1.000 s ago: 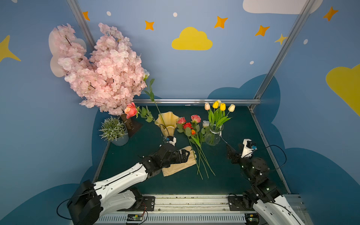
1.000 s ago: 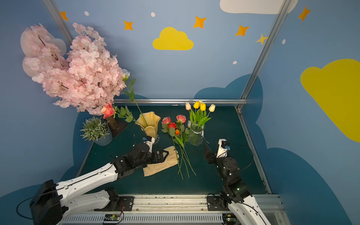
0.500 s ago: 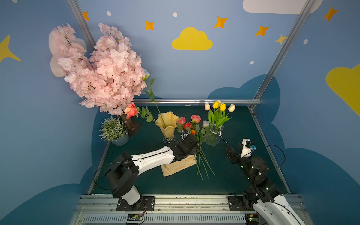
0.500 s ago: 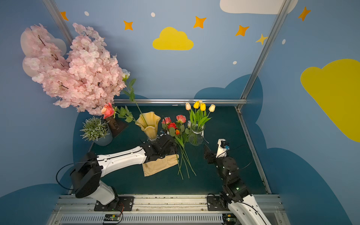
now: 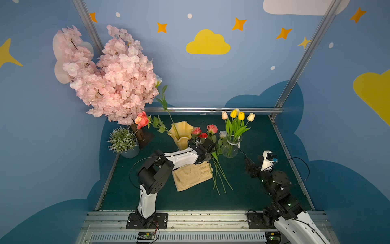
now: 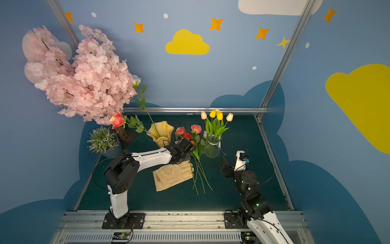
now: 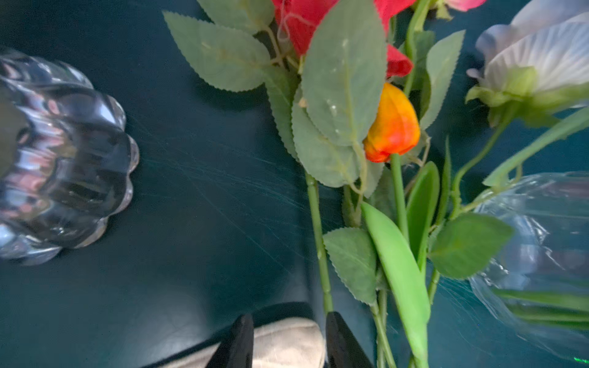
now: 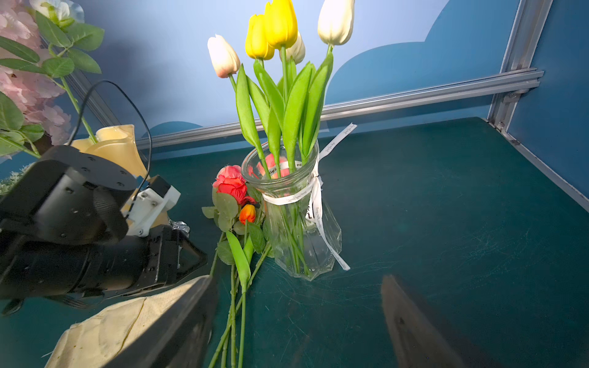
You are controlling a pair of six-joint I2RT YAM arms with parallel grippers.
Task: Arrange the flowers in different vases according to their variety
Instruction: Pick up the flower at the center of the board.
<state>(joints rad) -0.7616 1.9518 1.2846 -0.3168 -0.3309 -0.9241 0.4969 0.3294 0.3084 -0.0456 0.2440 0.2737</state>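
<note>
Two roses, a pink one (image 5: 141, 120) and a white one, stand in the amber vase (image 5: 181, 135), whose clear glass foot (image 7: 63, 165) shows in the left wrist view. Several yellow and cream tulips (image 5: 237, 115) fill the clear glass vase (image 5: 231, 147). Between the vases lie loose flowers: pink and red roses (image 5: 212, 128), a white rose (image 7: 541, 54) and an orange tulip (image 7: 393, 124), their stems (image 5: 219, 175) running toward me. My left gripper (image 7: 288, 334) is low at those stems with a narrow gap between its jaws. A rose stem (image 7: 318, 242) runs down to one fingertip. My right gripper (image 8: 296, 318) hangs wide open before the clear vase, holding nothing.
A beige glove (image 5: 192, 176) lies under my left gripper and shows in the gap between its jaws. The pink blossom tree (image 5: 109, 78) and a small potted plant (image 5: 123, 140) stand at the back left. A metal rail (image 5: 211, 109) and blue walls bound the green mat.
My left arm has reached from over the glove out to the loose flower stems, and its jaws have narrowed. The right arm has stayed put.
</note>
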